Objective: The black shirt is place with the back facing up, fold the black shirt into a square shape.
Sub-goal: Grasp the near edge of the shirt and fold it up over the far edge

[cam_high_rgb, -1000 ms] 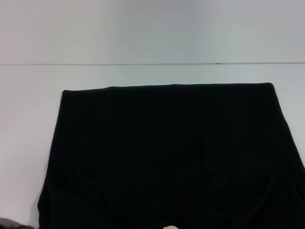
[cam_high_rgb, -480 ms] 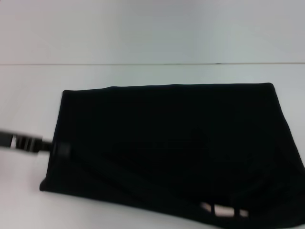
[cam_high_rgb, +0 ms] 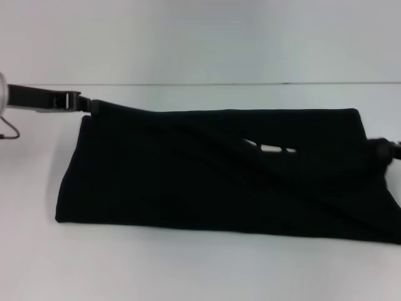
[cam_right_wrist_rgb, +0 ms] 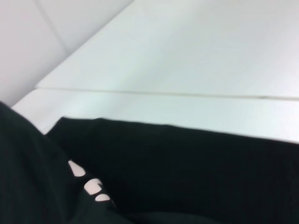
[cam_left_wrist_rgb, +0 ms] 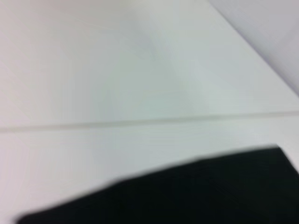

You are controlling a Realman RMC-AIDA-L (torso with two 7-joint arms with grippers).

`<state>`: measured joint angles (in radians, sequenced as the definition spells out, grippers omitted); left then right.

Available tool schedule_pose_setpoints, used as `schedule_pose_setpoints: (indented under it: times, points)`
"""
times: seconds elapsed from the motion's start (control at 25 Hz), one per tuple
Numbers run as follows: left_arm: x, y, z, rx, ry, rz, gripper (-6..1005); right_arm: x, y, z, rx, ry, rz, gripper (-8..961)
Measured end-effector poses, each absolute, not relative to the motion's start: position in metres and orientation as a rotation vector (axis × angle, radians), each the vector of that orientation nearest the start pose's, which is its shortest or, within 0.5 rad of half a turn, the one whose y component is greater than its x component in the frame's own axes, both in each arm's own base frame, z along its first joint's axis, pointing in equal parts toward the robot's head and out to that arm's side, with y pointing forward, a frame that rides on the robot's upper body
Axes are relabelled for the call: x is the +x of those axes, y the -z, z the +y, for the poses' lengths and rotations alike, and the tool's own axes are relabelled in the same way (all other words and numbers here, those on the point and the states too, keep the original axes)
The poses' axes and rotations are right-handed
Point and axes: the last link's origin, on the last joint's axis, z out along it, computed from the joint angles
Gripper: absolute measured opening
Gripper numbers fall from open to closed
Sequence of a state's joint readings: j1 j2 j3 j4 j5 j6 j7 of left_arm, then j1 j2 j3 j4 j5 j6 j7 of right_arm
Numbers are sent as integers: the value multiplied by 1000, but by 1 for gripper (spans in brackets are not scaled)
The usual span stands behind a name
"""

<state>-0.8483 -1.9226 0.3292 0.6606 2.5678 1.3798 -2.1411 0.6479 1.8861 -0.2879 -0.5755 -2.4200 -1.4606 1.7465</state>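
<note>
I am in the middle of a fold, and what matters is where the far edge of the black shirt [cam_high_rgb: 219, 172] lies from my two grippers. The shirt is a wide dark band across the middle of the head view, its long axis from left to right, lying on the white table [cam_high_rgb: 188, 269]. My left gripper [cam_high_rgb: 88, 104] is at the upper left of the frame, just at the far left corner of the cloth, and it seems pressed together on the edge that I carry — a taut line of fabric runs from it down toward the right. My right gripper [cam_high_rgb: 383, 150] is at the right edge of the frame, lower than the left one and dark against the cloth; I cannot tell if it is spread or pinching. So the left side, I judge, is almost at the far edge, and the right side has more way to go. A few white marks [cam_high_rgb: 270, 148] show near the middle of the cloth, and the right wrist view shows them too. Beyond the far edge the table is bare up to the thin seam line [cam_high_rgb: 250, 83], so there is room to lay the carried edge down flat.
</note>
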Motion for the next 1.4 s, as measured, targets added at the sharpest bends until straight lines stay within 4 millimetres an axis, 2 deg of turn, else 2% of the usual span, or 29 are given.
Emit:
schedule_pose_setpoints:
  times: [0.24,0.44,0.88,1.4]
  points:
    - [-269,-64,451,-2130,295,-1292,-1,312,-49,406,-2257,-390,1154,44]
    - [-269,-52,458,-2092,224,-1216,-1,299,-31,431,-2174,-320,1085,44]
    - [-264,-63,473,-2012,212,-1117,0,261,-33,474,-2098,-269,948,44]
    - [-267,-59,478,-1962,184,-1071,0,252,-24,487,-2047,-199,889,43]
